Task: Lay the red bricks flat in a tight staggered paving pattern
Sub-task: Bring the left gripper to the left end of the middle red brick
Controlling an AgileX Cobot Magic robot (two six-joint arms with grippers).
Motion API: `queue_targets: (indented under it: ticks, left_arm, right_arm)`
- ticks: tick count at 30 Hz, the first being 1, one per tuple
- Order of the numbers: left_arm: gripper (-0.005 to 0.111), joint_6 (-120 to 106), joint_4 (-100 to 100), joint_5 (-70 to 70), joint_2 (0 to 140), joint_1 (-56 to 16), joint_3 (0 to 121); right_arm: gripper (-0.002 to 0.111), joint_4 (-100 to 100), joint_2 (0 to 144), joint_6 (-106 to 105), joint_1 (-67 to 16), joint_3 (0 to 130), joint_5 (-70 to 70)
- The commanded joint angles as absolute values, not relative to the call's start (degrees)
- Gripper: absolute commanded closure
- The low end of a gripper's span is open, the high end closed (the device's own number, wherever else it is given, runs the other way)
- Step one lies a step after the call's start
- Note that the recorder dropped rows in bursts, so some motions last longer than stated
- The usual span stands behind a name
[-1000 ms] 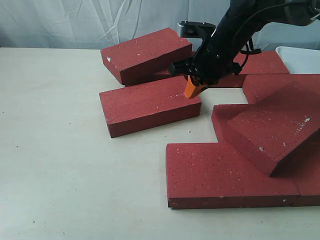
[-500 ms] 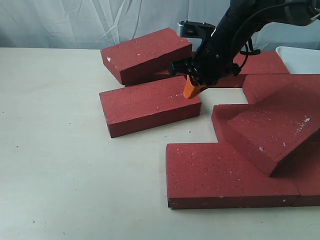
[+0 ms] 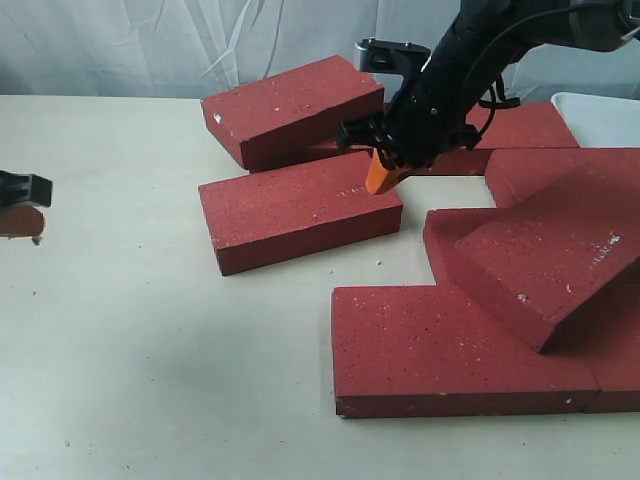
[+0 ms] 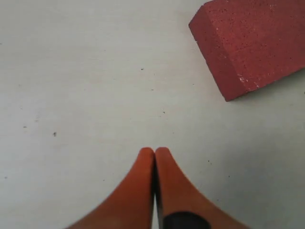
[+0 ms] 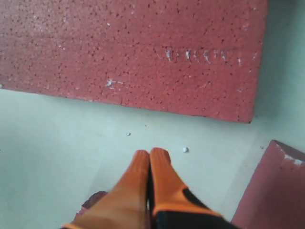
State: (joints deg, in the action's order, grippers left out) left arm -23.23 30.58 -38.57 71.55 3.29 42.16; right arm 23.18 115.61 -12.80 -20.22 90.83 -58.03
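Right arm bent down over the red bricks (image 3: 450, 345), left arm well above the table at the picture's left edge.
The right arm slants down from the upper right, its wrist bent. The right tool (image 3: 378, 178) has its orange fingers pressed together and points down at the far right corner of the flat middle brick (image 3: 300, 208); contact cannot be told. The other bricks lie behind and to the right, two of them propped at a tilt. The left tool (image 4: 154, 152), fingers together, hangs over bare table, well apart from the bricks.
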Motion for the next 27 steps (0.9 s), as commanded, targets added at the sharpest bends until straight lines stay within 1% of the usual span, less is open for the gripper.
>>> queue_targets:
  ticks: [1,5,13,16,21,27]
  left_arm:
    - [0.107,-25.6,34.2,-37.6,80.6,2.1,45.5]
    - [0.107,-25.7,34.2,-38.1,85.6,-2.6,48.0]
    - [0.107,-25.9,35.5,-32.9,94.0,-17.7,51.4]
    - [0.107,-25.9,36.0,-29.7,97.7,-21.6,53.0]
    - [0.107,-25.9,37.5,-26.7,103.8,-24.6,55.6]
    - [0.107,-26.1,33.7,-20.6,107.9,-24.5,56.3]
  right_arm:
    - [0.109,23.2,115.5,-13.3,-20.1,91.1,-54.3]
    - [0.109,21.5,115.5,-13.3,-20.1,91.1,-50.1]
    - [0.109,21.1,115.5,-13.4,-20.1,91.1,-45.9]
    - [0.109,21.1,115.5,-13.4,-20.1,91.1,-45.2]
    - [0.109,21.1,115.5,-13.4,-20.1,91.1,-45.2]
    - [0.109,21.1,115.5,-13.4,-20.1,91.1,-45.3]
